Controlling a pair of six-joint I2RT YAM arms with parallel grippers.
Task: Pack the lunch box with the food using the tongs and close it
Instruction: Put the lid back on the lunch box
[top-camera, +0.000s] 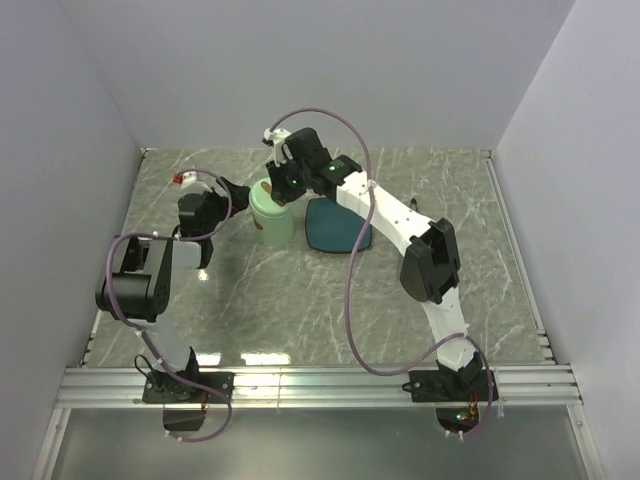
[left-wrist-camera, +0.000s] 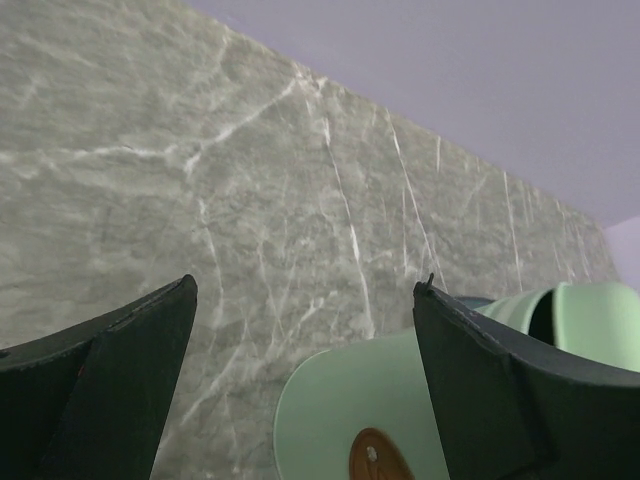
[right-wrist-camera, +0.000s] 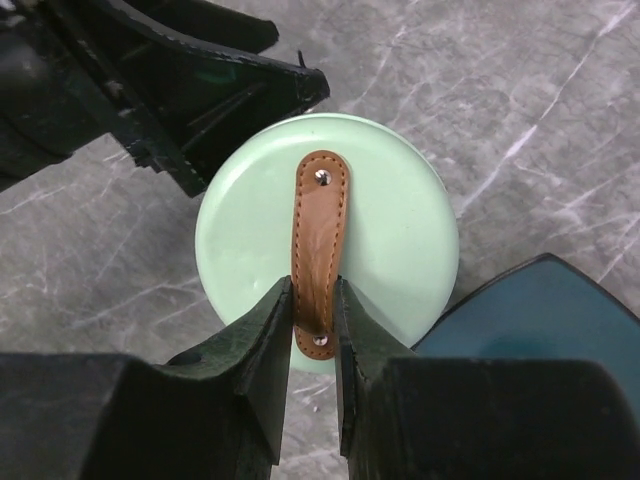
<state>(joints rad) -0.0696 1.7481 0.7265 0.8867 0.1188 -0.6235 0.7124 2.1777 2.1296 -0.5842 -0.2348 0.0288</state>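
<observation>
We're looking down through the right wrist camera, and the right gripper (right-wrist-camera: 313, 315) has its two dark fingers (right-wrist-camera: 262, 345) pinched tight on the near end of the brown strip handle (right-wrist-camera: 319, 245), which runs away from the jaws across the middle of the round green lid (right-wrist-camera: 400, 225). So the jaws stand almost together, with the strap between them, and the lid sits directly under and ahead of the fingertips. To the right of this gripper and a little nearer, we see a corner of the dark teal plate (right-wrist-camera: 545, 310), its edge just beside the lid's rim.

Beyond the lid, up and to the left of our right fingers, the black frame of the left gripper (left-wrist-camera: 305, 300) comes close to the lid's far edge; whether it touches the rim we can't quite tell from here.

Over to the left wrist view: its jaws stand spread wide with mostly marble table (left-wrist-camera: 200, 200) between them and nothing held. The lunch box's side lies low between them and toward the right finger, a brown strap's end just peeking up at the bottom edge.

From the top camera, the pale mint lunch box (top-camera: 271, 218) stands upright on the table between the two grippers, lid on top, the right gripper above it and the left gripper just beside it. We see no food from any angle, and only part of the tongs, beside the right arm.
</observation>
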